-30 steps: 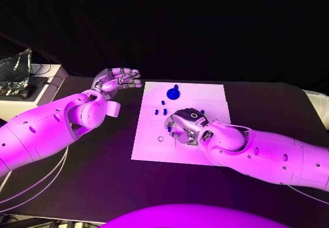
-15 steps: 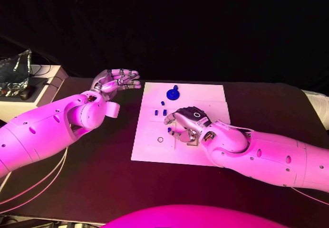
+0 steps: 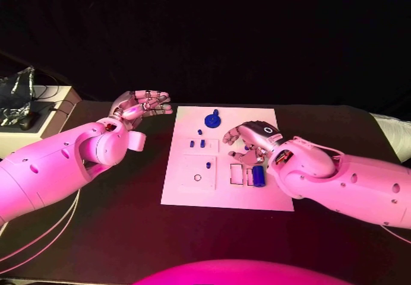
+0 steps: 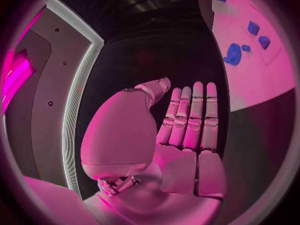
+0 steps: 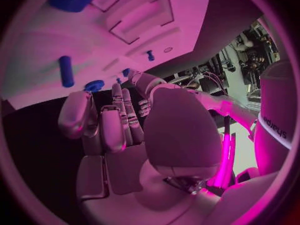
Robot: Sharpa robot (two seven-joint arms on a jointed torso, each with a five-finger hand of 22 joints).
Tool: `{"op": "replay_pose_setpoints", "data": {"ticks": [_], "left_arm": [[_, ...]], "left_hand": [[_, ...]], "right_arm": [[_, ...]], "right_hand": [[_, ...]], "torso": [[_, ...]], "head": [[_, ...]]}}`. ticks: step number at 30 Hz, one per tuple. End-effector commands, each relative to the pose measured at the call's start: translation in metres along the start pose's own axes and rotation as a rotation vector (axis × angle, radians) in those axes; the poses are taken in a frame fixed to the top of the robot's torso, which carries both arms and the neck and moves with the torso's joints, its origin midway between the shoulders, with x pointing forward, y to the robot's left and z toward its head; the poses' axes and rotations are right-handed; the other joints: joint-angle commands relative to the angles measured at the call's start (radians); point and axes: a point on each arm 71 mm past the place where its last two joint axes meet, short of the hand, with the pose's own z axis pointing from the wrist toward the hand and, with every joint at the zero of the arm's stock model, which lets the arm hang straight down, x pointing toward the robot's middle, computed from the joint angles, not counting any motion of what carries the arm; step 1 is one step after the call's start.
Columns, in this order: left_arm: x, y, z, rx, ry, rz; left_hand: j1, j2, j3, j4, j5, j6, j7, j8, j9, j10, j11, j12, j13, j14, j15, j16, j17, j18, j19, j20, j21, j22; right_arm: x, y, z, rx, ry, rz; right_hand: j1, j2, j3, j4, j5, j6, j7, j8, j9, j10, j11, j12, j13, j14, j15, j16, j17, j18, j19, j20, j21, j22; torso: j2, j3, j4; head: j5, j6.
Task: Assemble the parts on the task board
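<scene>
head view: right robot hand (image 3: pixel 248 144) hovers with curled fingers, holding nothing, over the task board (image 3: pixel 224 190); left robot hand (image 3: pixel 139 105) is spread, beside its far left corner.

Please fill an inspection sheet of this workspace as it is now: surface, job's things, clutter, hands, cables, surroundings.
Surface: black table, dark and bare around the plate.
Job's things: white task board in the middle; round blue part near its far edge; small blue parts below it; blue cylinder lying in a recess near the right hand; an empty rectangular recess beside it.
Clutter: crumpled foil-like thing on a pale box at the table's left.
Hands: left hand raised left of the board, holding nothing; right hand over the board, fingers curled, nothing seen in it.
Cables: pale cables under the left arm.
Surroundings: dark background, nothing seen.
</scene>
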Motion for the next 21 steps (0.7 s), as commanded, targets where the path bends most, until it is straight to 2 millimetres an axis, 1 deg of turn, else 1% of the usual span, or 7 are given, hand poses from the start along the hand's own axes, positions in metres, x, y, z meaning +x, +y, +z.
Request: {"op": "replay_pose_setpoints", "data": {"ticks": [1,5,10,11,14,18,21], "left_arm": [[0.003,-0.002,0.000,0.016,0.022,-0.008],[0.002,-0.003,-0.001,0.017,0.024,-0.008],[0.002,-0.002,-0.001,0.017,0.025,-0.009],[0.002,-0.002,-0.001,0.017,0.025,-0.009],[0.003,-0.002,-0.001,0.016,0.026,-0.009],[0.002,-0.001,-0.001,0.015,0.026,-0.009],[0.002,-0.001,-0.001,0.015,0.025,-0.009]], "left_hand": [[0.006,0.001,-0.005,0.001,0.000,0.001,0.001,-0.003,-0.001,0.000,0.004,-0.007,0.001,0.003,0.000,-0.005,0.002,0.010,0.004,0.002,-0.006,-0.002],[0.006,0.001,-0.005,0.001,0.000,0.001,0.001,-0.003,-0.001,0.000,0.004,-0.007,0.001,0.003,0.000,-0.005,0.002,0.010,0.004,0.002,-0.006,-0.002],[0.006,0.002,-0.005,0.001,0.000,0.001,0.000,-0.003,-0.001,0.000,0.004,-0.007,0.001,0.004,0.000,-0.006,0.002,0.010,0.004,0.002,-0.006,-0.002],[0.006,0.002,-0.005,0.001,0.000,0.001,0.000,-0.003,-0.001,0.000,0.004,-0.007,0.001,0.004,0.000,-0.006,0.002,0.010,0.004,0.002,-0.006,-0.002],[0.006,0.002,-0.005,0.001,0.000,0.001,0.000,-0.003,-0.001,0.000,0.004,-0.007,0.001,0.004,0.000,-0.006,0.002,0.010,0.004,0.002,-0.006,-0.002],[0.006,0.002,-0.005,0.001,0.000,0.001,0.000,-0.003,-0.001,0.000,0.004,-0.007,0.001,0.004,0.000,-0.006,0.002,0.010,0.005,0.002,-0.007,-0.002],[0.006,0.001,-0.006,0.001,0.000,0.001,0.000,-0.003,-0.001,0.000,0.004,-0.008,0.001,0.004,0.000,-0.007,0.003,0.011,0.005,0.002,-0.007,-0.003]], "right_arm": [[-0.008,-0.018,-0.001,0.055,0.117,0.039],[-0.024,-0.039,-0.002,0.082,0.124,-0.008],[-0.030,-0.051,-0.002,0.091,0.145,-0.070],[-0.030,-0.052,-0.002,0.093,0.151,-0.082],[-0.030,-0.055,-0.001,0.097,0.175,-0.112],[-0.027,-0.057,-0.001,0.105,0.209,-0.134],[-0.024,-0.058,0.001,0.109,0.226,-0.145]], "right_hand": [[0.005,-0.005,0.005,0.000,0.007,-0.009,0.000,-0.008,-0.001,0.001,0.002,0.000,-0.003,0.016,0.001,0.007,0.003,0.000,0.007,0.000,0.007,0.006],[0.004,-0.017,-0.004,0.000,0.010,-0.012,-0.002,-0.012,-0.002,-0.016,0.002,-0.009,-0.004,0.015,0.001,0.008,0.002,0.001,0.006,0.000,0.004,0.005],[0.010,-0.018,-0.034,0.004,0.010,-0.024,-0.012,-0.021,-0.005,-0.042,0.004,-0.020,-0.004,0.015,0.003,0.011,0.004,0.001,0.005,0.001,0.000,0.005],[0.011,-0.018,-0.039,0.004,0.010,-0.025,-0.013,-0.023,-0.005,-0.045,0.004,-0.021,-0.004,0.015,0.003,0.011,0.004,0.001,0.005,0.002,0.000,0.005],[0.026,-0.006,-0.093,0.013,0.005,-0.033,-0.022,-0.033,-0.008,-0.067,0.008,-0.025,-0.003,0.014,0.007,0.015,0.005,0.002,0.003,0.004,-0.008,0.003],[0.052,0.011,-0.158,0.030,0.002,-0.031,-0.027,-0.040,-0.010,-0.081,0.011,-0.022,-0.002,0.013,0.009,0.017,0.003,0.001,0.004,0.007,-0.007,0.005],[0.055,0.014,-0.163,0.032,0.001,-0.030,-0.028,-0.040,-0.010,-0.082,0.011,-0.021,-0.002,0.013,0.009,0.016,0.001,0.001,0.005,0.007,-0.007,0.005]], "torso": [[0.000,-0.0012,-0.0020],[-0.001,-0.0004,-0.0020],[-0.001,0.0025,0.0007],[-0.001,0.0023,0.0006],[-0.001,0.0008,0.0004],[0.000,-0.0001,-0.0007],[0.000,0.0002,-0.0008]], "head": [[-0.010,0.008],[-0.013,0.020],[-0.013,0.019],[-0.013,0.018],[-0.015,0.017],[-0.016,0.017],[-0.018,0.018]]}}
